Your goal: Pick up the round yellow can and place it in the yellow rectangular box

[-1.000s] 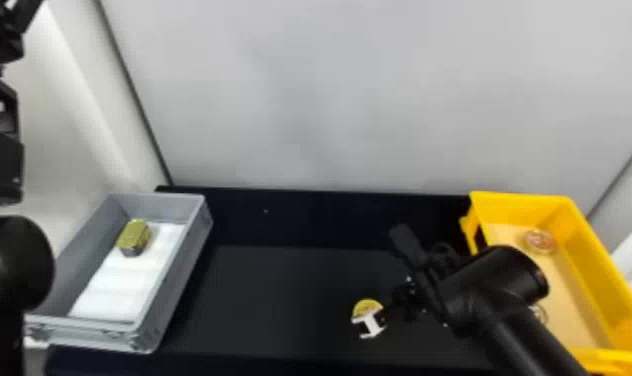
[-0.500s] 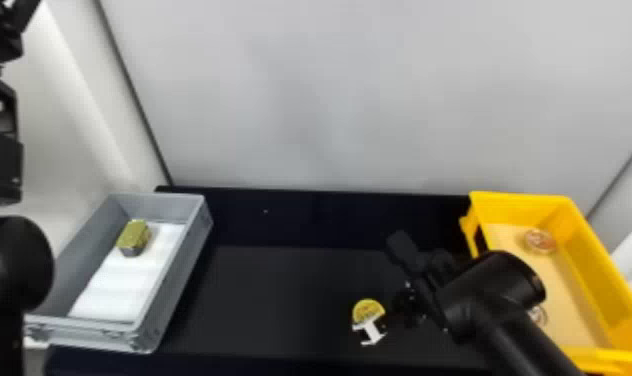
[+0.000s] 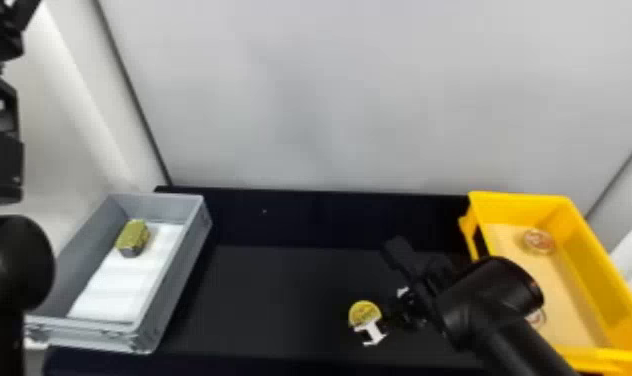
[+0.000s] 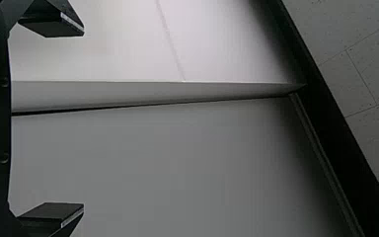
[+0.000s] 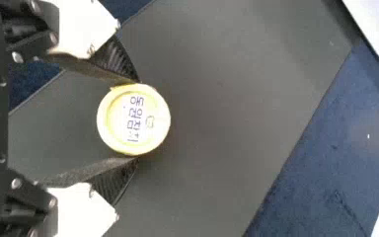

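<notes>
Black table (image 3: 280,295): one gray box (image 3: 182,285), one yellow box (image 3: 587,265); right tool (image 3: 376,316) clamping one can (image 5: 133,119); left tool (image 3: 2,37) spread.

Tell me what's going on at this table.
A robot is gripping the round yellow can with its right gripper, one finger on either side, at the dark table. The can is not yet in the yellow rectangular box, which stands over to the right. The left gripper is empty and open, off to the left side.
</notes>
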### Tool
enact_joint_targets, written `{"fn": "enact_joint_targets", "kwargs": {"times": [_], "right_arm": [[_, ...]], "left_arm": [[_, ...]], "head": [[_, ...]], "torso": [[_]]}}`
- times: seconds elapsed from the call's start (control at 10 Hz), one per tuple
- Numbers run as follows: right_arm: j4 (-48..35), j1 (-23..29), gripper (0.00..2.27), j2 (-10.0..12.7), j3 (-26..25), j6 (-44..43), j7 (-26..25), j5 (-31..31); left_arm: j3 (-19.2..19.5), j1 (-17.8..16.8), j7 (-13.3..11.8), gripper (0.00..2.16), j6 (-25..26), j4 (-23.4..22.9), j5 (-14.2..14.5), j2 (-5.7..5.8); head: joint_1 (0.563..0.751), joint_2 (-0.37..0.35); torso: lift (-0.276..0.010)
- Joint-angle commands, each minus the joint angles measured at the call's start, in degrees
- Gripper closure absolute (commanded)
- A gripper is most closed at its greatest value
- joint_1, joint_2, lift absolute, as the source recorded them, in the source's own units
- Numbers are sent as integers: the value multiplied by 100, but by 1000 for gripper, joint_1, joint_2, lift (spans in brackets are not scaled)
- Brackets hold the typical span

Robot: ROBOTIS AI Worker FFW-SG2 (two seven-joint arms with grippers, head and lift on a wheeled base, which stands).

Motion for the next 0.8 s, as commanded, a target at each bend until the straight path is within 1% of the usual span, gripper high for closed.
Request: {"fn": "enact_joint_targets", "kwargs": {"times": [0.0, 0.3, 0.4, 0.5, 0.7], "right_arm": [[-117, 17, 727, -14, -8, 69, -3, 49], [-320, 26, 727, -31, -69, 210, 103, 145], [-724, 105, 727, -75, -148, 482, 208, 233], [-1445, 228, 727, -181, -298, 843, 252, 356], [-2833, 334, 727, -286, -702, 1538, 314, 673]], "left_arm": [[9, 18, -6, 36, 21, -13, -7, 0], [9, 18, -6, 36, 38, -13, -7, 0], [18, 26, -14, 36, 38, -22, -7, 0], [18, 44, -6, 36, 56, -31, -7, 0], [71, 88, -14, 36, 82, -66, -7, -9]], "head": [[694, 54], [694, 54], [694, 54], [694, 54], [694, 54]], "torso": [[-3], [-3], [-3], [-3], [-3]]}}
